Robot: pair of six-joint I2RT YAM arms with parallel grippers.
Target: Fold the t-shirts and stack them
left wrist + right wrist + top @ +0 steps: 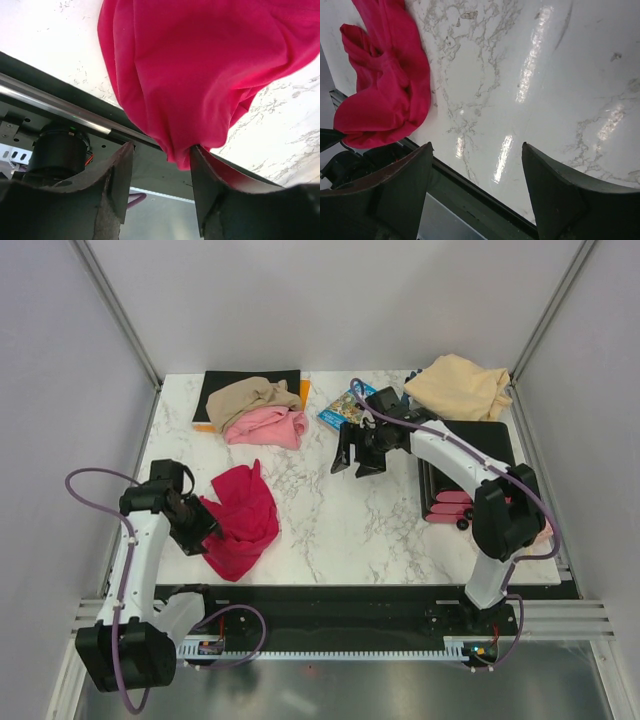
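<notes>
The crimson red t-shirt (243,520) lies crumpled at the front left of the marble table (340,520). My left gripper (200,526) sits at its left edge. In the left wrist view the jaws (162,170) stand apart, and a fold of the red cloth (200,75) hangs between them against the right finger, not pinched. My right gripper (357,466) hovers open and empty over the table's middle; its view (477,150) shows the red shirt (385,95) far off. The pink t-shirt (266,427) and tan-brown t-shirt (250,395) lie bunched at the back left. The peach-cream t-shirt (460,387) is at the back right.
A flat black mat (225,380) lies under the tan shirt. A blue illustrated book (340,410) lies at the back centre. A stack of black things (490,435) on the right has pink ends at the front. The table's front edge (75,92) runs close under the left gripper.
</notes>
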